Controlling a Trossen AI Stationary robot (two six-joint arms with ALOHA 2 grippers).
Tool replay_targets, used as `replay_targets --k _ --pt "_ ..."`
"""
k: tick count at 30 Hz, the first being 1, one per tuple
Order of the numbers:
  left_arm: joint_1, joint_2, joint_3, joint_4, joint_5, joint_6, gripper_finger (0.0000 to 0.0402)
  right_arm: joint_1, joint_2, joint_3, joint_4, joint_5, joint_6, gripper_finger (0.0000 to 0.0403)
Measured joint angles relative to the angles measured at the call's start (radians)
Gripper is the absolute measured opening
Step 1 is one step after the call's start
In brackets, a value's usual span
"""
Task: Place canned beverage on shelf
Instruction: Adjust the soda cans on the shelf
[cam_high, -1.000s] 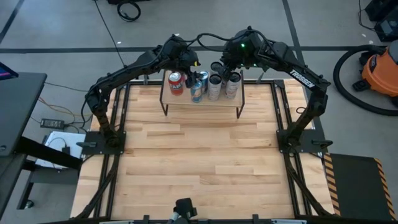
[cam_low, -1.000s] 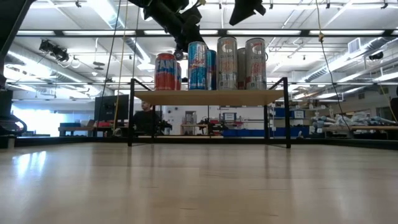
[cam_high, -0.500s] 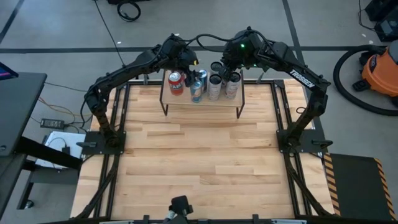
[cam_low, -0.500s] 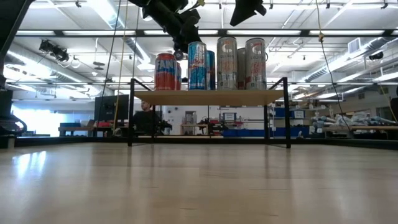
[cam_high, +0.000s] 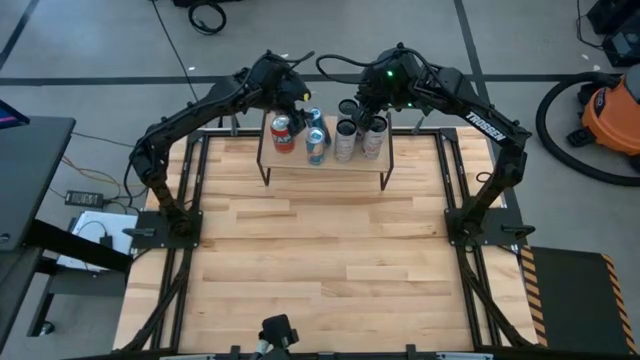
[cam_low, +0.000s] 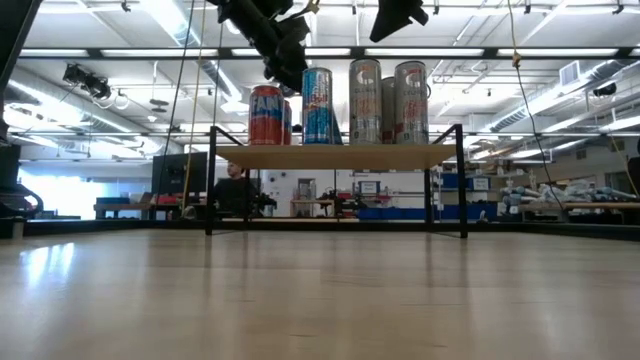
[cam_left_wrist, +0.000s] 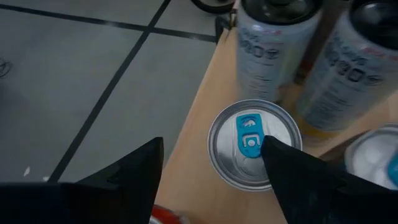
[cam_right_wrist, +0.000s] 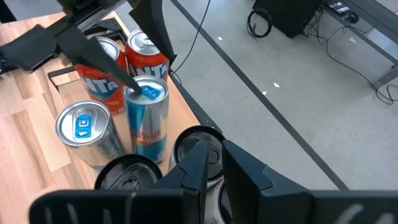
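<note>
The left end effector (cam_left_wrist: 208, 171) hangs spread wide above a blue-tabbed can (cam_left_wrist: 255, 144), one finger against its rim; the can leans tilted on the shelf (cam_high: 325, 168) at the far edge of the tabletop (cam_high: 320, 260), just beside two red cans (cam_high: 283, 133) and several tall silver ones (cam_high: 345, 140); the right end effector (cam_right_wrist: 210, 163) is pinched nearly shut, empty, over the silver cans. Judged by looks, the can is stiff, smooth, likely slippery; best gripped mid-wall, since thin metal dents.
</note>
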Motion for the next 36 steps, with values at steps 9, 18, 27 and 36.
replay_targets --k 9,18,27,36 --pt "-0.003 0.003 -0.001 0.026 0.011 0.001 0.0277 0.000 0.000 0.000 0.000 0.000 0.000 0.0057" --pt "-0.009 0.004 -0.001 0.050 0.014 0.000 0.0277 0.000 0.000 0.000 0.000 0.000 0.000 0.0057" --pt "-0.048 0.005 -0.002 0.065 0.015 0.023 0.0277 0.000 0.000 0.000 -0.005 0.001 0.000 0.0057" --pt "-0.060 0.005 -0.002 0.089 0.014 0.049 0.0277 0.000 0.000 0.000 -0.010 0.001 -0.008 0.0057"
